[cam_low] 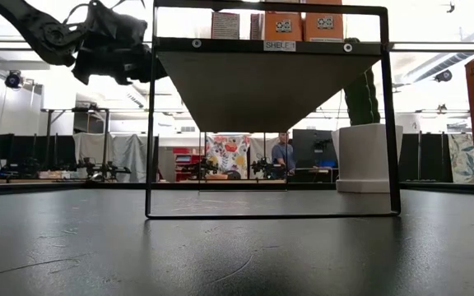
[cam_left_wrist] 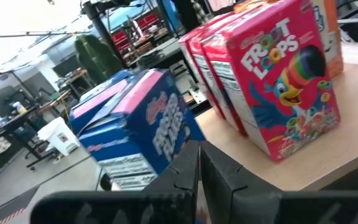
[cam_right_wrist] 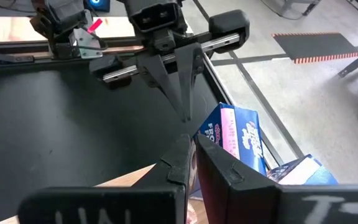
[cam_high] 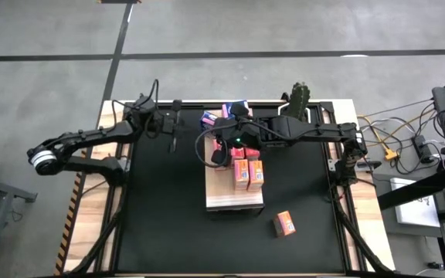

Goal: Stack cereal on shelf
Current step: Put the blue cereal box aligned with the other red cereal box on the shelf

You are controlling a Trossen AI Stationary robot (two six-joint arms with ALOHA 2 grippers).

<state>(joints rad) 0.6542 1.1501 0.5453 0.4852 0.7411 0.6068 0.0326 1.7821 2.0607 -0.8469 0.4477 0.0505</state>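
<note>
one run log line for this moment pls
left claw: shut, empty, off shelf's far left | right claw: shut, empty, over shelf | orange box: on mat

1. Two dark, near-black jointed arms; left arm has a white-grey ring at its 9 o'clock end.
2. Black cable loops over right arm.
3. Left claw: black tapered fingers under a silver crossbar.

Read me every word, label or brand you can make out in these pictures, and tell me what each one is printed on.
"SHELF 1": white label on the shelf's front edge, low view.
"FROOT LOOPS": red cereal box on the shelf, left wrist view.
"FROSTED FLAKES", only partly legible: blue cereal box beside it.
Small print on the box sides, the orange boxes and the lone orange box on the mat: too small or blurred to read.
</note>
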